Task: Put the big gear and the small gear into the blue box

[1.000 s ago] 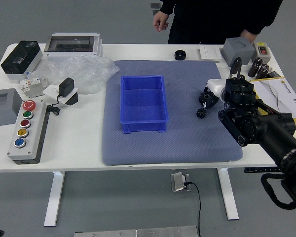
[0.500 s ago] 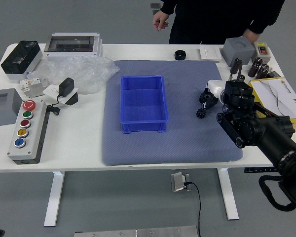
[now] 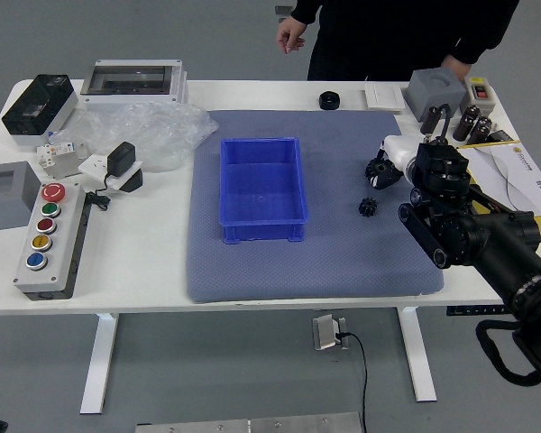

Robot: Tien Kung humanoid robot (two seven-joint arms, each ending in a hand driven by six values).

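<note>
Small toothed gear (image 3: pixel 368 207), rectangular blue box (image 3: pixel 263 231)

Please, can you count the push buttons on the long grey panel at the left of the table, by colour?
Red: 2 (one large red button, one smaller dark red button)
Green: 1 (green button)
Yellow: 1 (yellow button)
Blue: 1 (blue button)
Total: 5
</note>
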